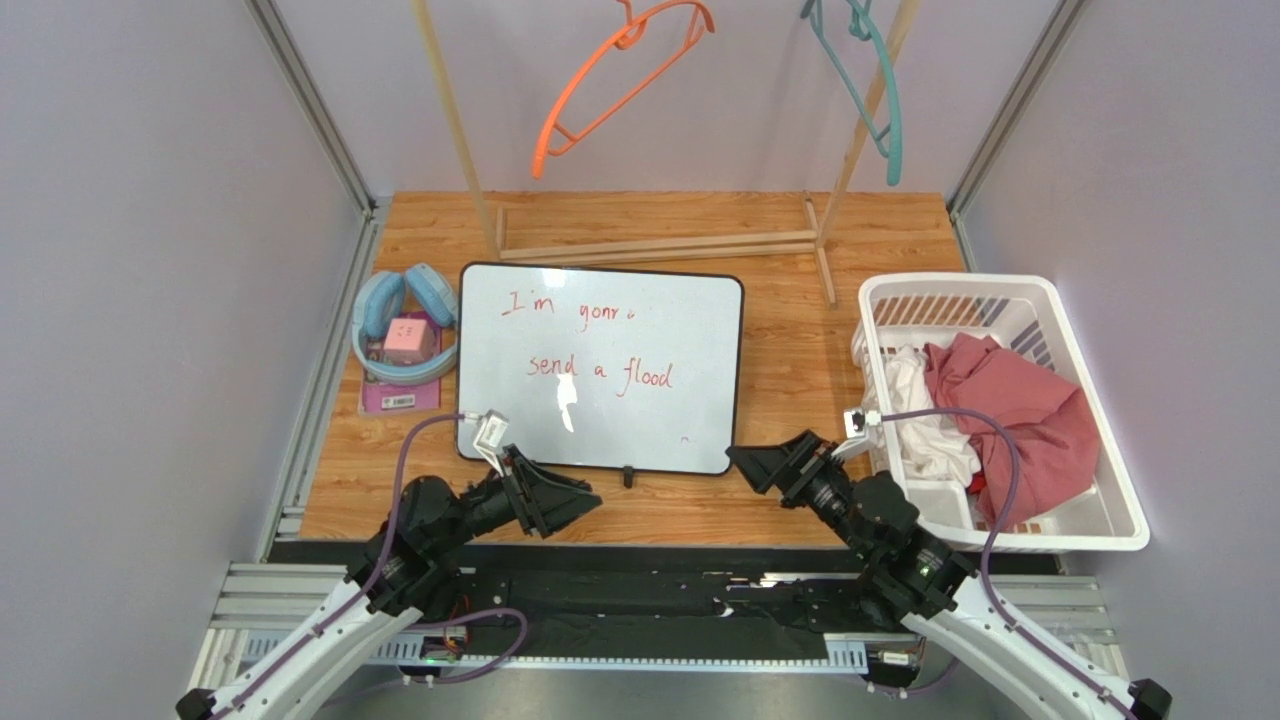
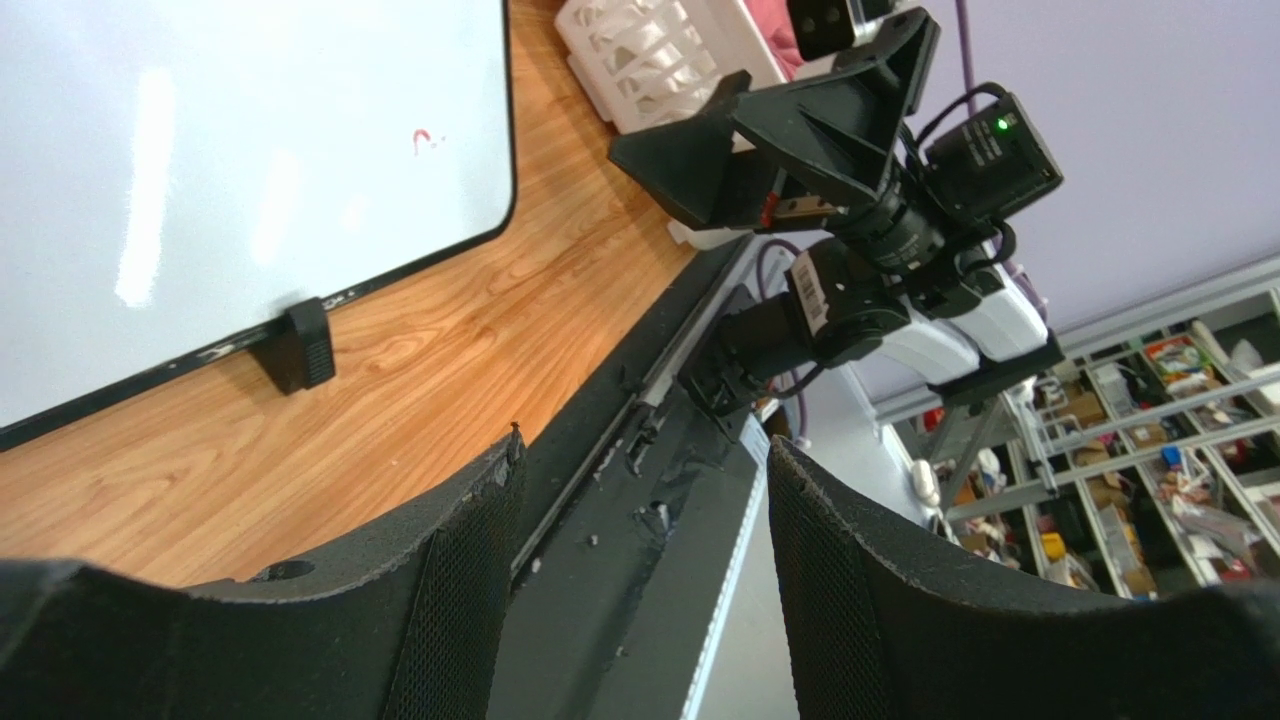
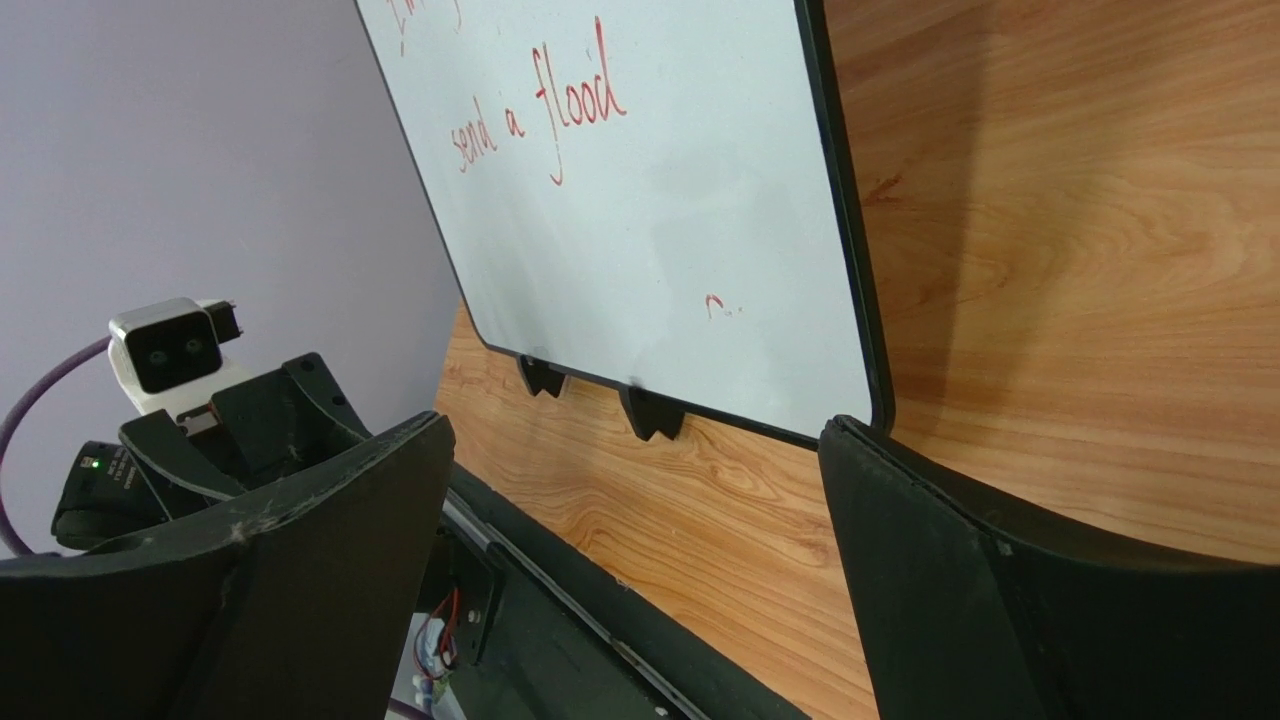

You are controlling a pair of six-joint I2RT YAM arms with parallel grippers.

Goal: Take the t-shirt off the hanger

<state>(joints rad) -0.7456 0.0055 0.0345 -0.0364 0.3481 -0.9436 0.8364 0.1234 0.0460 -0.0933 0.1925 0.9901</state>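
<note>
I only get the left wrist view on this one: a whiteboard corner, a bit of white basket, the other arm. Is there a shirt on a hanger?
Observer: No. The orange hanger and the teal hanger both hang bare on the wooden rack.
Operator: So where are the clothes?
Observer: A red garment and a white garment lie heaped in the white basket.
Operator: Anything else on the table?
Observer: Blue headphones lie on the left arm's side of the whiteboard.
</note>
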